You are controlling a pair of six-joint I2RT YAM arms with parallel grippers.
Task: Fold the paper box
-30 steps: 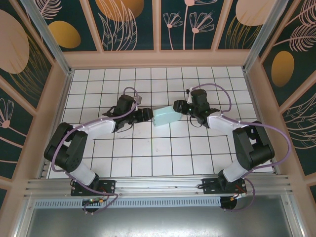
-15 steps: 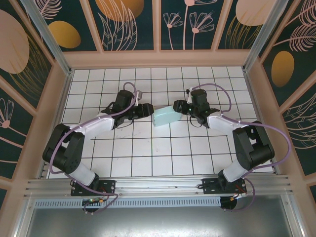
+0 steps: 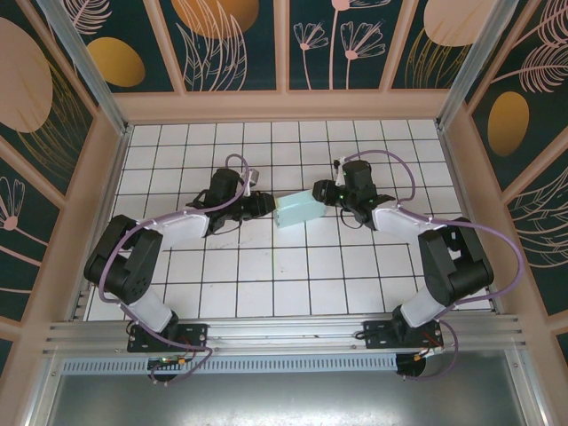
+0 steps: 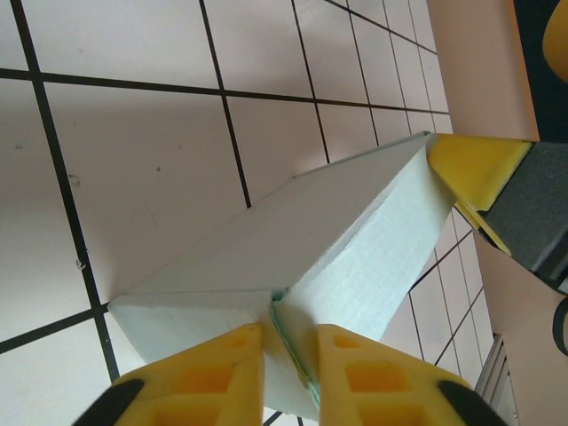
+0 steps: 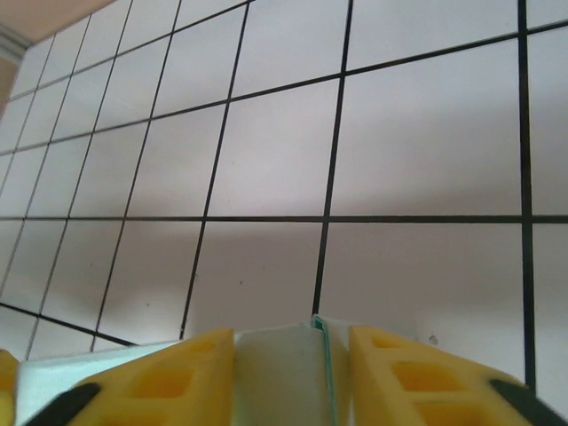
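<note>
The paper box is a pale aqua folded card shape held just above the tiled floor between both arms. My left gripper is at its left end, my right gripper at its right end. In the left wrist view the yellow fingers pinch a thin double edge of the paper box, so my left gripper is shut on it. In the right wrist view the paper box fills the gap between the jaws of my right gripper, which is shut on it.
The white tiled floor with black grid lines spreads around the box. Tan walls border it at the back and sides. A finger of the right gripper shows at the box's far corner in the left wrist view.
My left gripper stayed at the box's left end and closed on its edge. The right gripper's jaws narrowed onto the right end. The box has barely moved.
</note>
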